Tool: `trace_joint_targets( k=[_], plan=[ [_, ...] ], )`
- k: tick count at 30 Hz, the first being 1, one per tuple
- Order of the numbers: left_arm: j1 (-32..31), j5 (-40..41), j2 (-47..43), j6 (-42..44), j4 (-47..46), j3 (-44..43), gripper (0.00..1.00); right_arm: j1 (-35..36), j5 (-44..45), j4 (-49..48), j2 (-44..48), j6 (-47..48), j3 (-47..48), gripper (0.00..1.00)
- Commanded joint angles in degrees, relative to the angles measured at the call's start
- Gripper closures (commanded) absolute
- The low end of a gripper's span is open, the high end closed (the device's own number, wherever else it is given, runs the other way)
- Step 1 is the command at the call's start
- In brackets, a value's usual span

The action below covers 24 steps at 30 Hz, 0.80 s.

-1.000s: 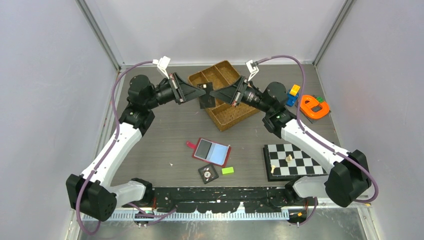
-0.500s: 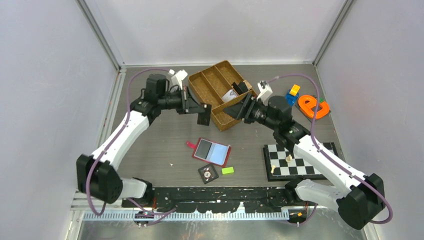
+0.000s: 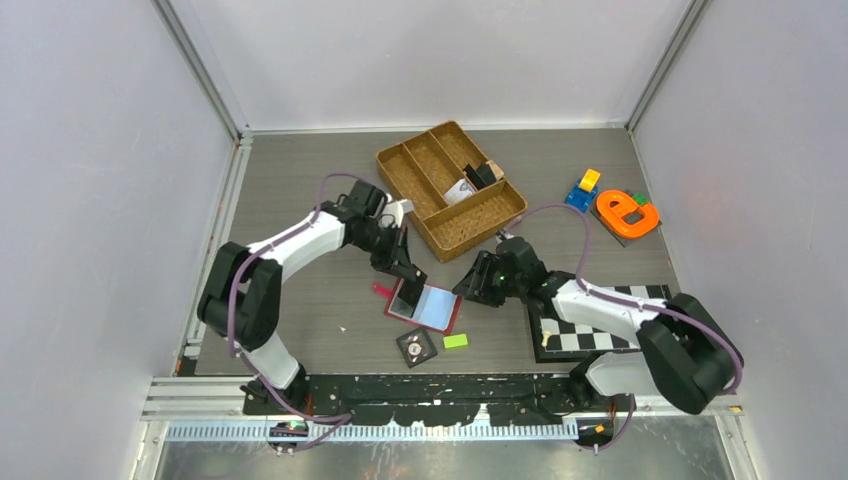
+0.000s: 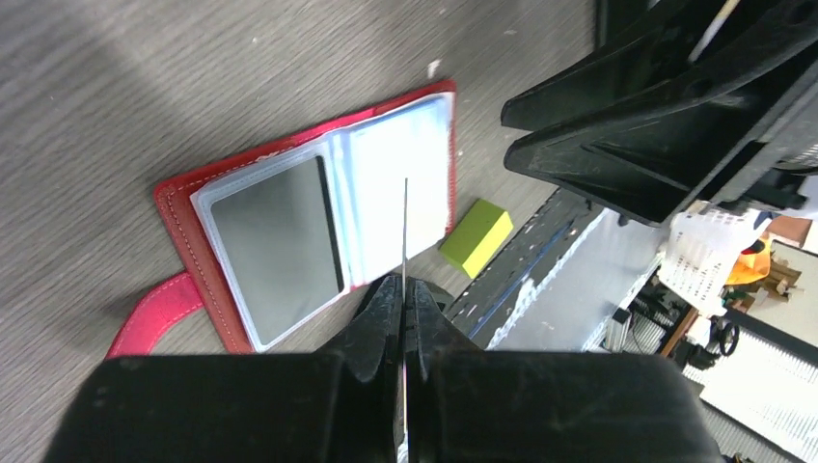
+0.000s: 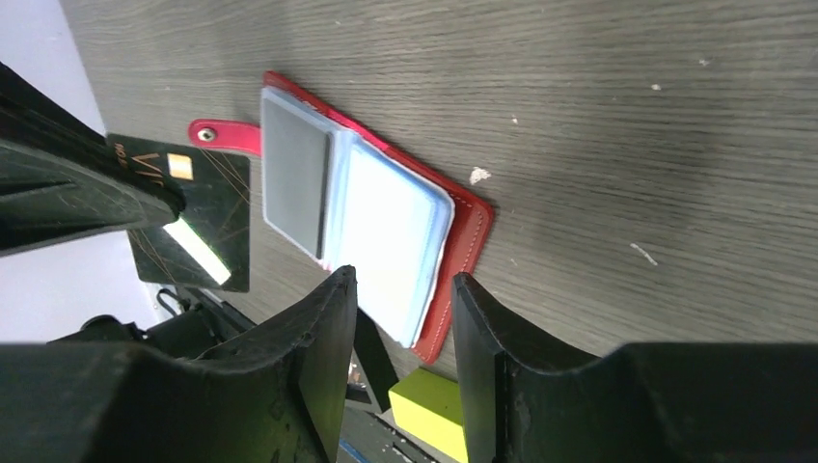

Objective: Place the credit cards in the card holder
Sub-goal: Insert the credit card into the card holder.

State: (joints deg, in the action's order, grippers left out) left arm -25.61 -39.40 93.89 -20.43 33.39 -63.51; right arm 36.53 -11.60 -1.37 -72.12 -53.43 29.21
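The card holder [image 3: 432,309], a red wallet, lies open on the table with its tab [image 3: 381,290] pointing left. A grey card [image 4: 275,246] sits in its left sleeve. My left gripper [image 3: 401,275] is shut on a black credit card [image 5: 193,214], held on edge just above the wallet's left half. In the left wrist view that card is a thin line [image 4: 404,227] rising from the gripper [image 4: 404,283]. My right gripper [image 3: 468,291] stands open and empty low at the wallet's right edge [image 5: 470,230], its fingertips [image 5: 338,285] on either side of the wallet's corner.
A green block [image 3: 455,341] and a black dial tile [image 3: 415,347] lie just in front of the wallet. The woven tray [image 3: 478,221] stands behind it, a chessboard [image 3: 610,325] to the right, and orange and coloured toys [image 3: 627,213] at the back right.
Both arms came down from above the woven tray to the wallet. The right gripper let go of the black card and opened; the left gripper carried the card down alone.
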Motion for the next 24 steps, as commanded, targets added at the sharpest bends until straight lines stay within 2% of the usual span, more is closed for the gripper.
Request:
trace_joint_targets(
  k=[1,18,24],
  plan=[
    [-0.59,2.61,3.29,1.66,0.74,1.18,1.0,1.07,1.64,-5.61,-4.34,-1.07,-0.03,0.54],
    [-0.67,-1.86,9.01,-0.61,-4.88,4.95,1.0,2.27,1.72,-7.87,-12.63,-2.77,0.5,0.55],
    [-0.67,-0.43,8.38,-0.94,-7.01,6.91,1.0,2.31,1.88,-7.86,-13.37,-2.97,0.65,0.57]
  ],
)
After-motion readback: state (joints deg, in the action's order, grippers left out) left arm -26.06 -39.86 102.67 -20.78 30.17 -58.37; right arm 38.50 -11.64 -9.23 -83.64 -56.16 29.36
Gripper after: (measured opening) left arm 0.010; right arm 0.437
